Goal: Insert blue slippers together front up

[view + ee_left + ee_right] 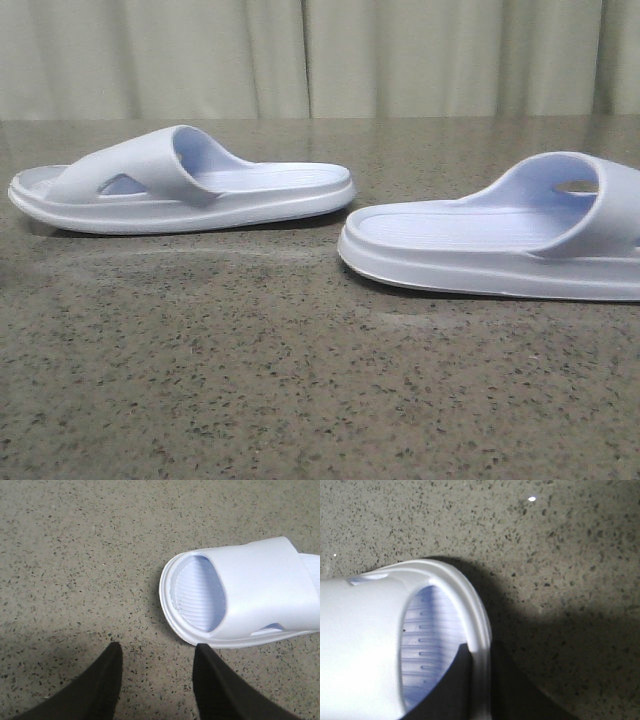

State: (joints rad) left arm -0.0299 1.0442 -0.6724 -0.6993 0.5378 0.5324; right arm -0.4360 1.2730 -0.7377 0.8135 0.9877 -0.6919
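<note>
Nearest the front camera lies the speckled grey-brown stone-look tabletop (pixel 300 400), and on it stand two pale lavender-blue moulded foam slide slippers, soles down. The right-hand slipper (pixel 500 240) is the closer one, its heel end pointing toward the middle of the table and its wide strap running off the right edge of the view. The left-hand slipper (pixel 180 185) sits farther back, heel toward the middle and open toe toward the left edge, a cut-out hole showing in the side of its strap. The two are apart, with a strip of bare table between their heels. Behind the table hangs a pale pleated curtain (pixel 320 55).

Neither arm shows in the front view. In the left wrist view the left gripper (pixel 155 652) hangs above the bare tabletop with its two dark fingers (pixel 107 680) spread and nothing between them; the toe end of a slipper, ribbed footbed visible under the strap, lies just beside one fingertip, not touched.

In the right wrist view the right gripper (pixel 477 680) is at the toe end of the other slipper: one dark finger (pixel 452 690) reaches inside over the ribbed footbed, the other sits outside the raised rim, so the jaws straddle the rim. Whether they are pressing on it I cannot tell. A dark shadow falls on the table beside that slipper.

Nothing else lies on the table, and nothing stands between the two slippers.
</note>
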